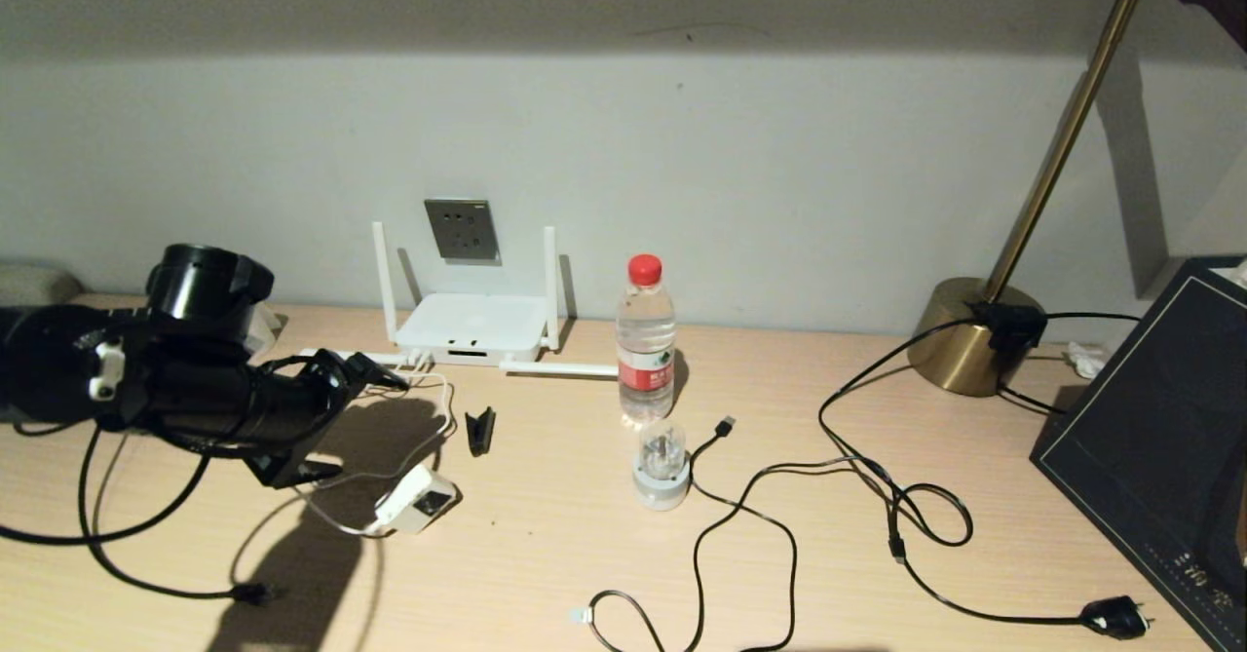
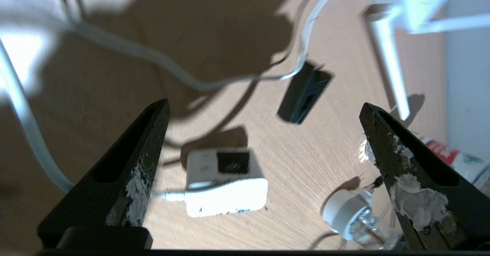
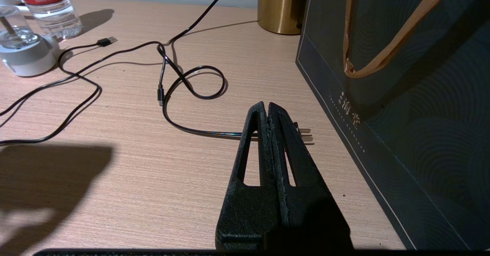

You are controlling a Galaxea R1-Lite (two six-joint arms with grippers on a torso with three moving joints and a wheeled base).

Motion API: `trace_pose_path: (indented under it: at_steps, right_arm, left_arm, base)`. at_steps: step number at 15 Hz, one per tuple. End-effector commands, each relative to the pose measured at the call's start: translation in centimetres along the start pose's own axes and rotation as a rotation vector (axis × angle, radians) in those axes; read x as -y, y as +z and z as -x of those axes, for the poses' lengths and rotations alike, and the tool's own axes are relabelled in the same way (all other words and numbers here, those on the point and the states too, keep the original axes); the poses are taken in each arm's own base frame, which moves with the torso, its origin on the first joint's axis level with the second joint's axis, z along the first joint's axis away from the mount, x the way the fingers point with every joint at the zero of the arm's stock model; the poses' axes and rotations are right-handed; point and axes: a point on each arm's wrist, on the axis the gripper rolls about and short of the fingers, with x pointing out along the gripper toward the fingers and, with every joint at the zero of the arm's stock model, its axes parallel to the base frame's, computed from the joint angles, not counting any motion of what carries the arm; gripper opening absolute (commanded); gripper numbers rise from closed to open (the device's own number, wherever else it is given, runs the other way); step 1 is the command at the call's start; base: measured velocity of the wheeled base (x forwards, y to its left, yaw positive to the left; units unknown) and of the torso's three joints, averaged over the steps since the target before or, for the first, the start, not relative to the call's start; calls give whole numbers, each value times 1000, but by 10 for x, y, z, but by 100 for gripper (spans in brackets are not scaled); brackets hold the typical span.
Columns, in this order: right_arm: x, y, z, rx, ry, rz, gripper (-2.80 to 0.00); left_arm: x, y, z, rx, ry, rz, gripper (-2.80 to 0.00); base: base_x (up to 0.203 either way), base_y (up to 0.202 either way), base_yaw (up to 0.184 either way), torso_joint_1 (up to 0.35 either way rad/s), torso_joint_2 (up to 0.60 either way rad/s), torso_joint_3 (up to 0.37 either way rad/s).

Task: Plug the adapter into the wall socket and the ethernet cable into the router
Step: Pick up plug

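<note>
The white adapter lies on the wooden table on its thin white cord, dark plug face up. My left gripper hovers open above and just left of it. In the left wrist view the adapter sits below the open left gripper, nearer one finger. The grey wall socket is on the wall above the white router. The ethernet cable's clear-tipped plug rests near the table's front edge. My right gripper is shut and empty over a black mains plug; it is out of the head view.
A water bottle and a round white-and-clear plug piece stand right of the adapter. A small black clip lies before the router. Black cables with a USB end loop mid-table. A brass lamp base and dark bag stand right.
</note>
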Motion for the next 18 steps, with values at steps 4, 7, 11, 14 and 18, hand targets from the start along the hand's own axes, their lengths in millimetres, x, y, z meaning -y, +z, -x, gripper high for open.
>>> trace_pose_path:
  at_steps: [4, 7, 11, 14, 18]
  right_arm:
    - [0, -3, -1, -10, 1, 0, -280]
    - [0, -3, -1, -10, 1, 0, -280]
    - [0, -3, -1, -10, 1, 0, -280]
    - [0, -3, -1, -10, 1, 0, -280]
    - [0, -3, -1, -10, 1, 0, -280]
  left_arm:
    - [29, -9, 40, 131, -170, -423, 0]
    - [44, -37, 42, 103, -227, -721, 0]
    - [45, -49, 41, 138, -270, -1144, 0]
    - [28, -62, 27, 32, -332, -1348, 0]
    - [13, -62, 0, -17, -288, -1622, 0]
  base:
    - [0, 0, 0, 0, 0, 0]
    - [0, 0, 0, 0, 0, 0]
    - [0, 0, 0, 0, 0, 0]
    - [0, 0, 0, 0, 0, 0]
    - [0, 0, 0, 0, 0, 0]
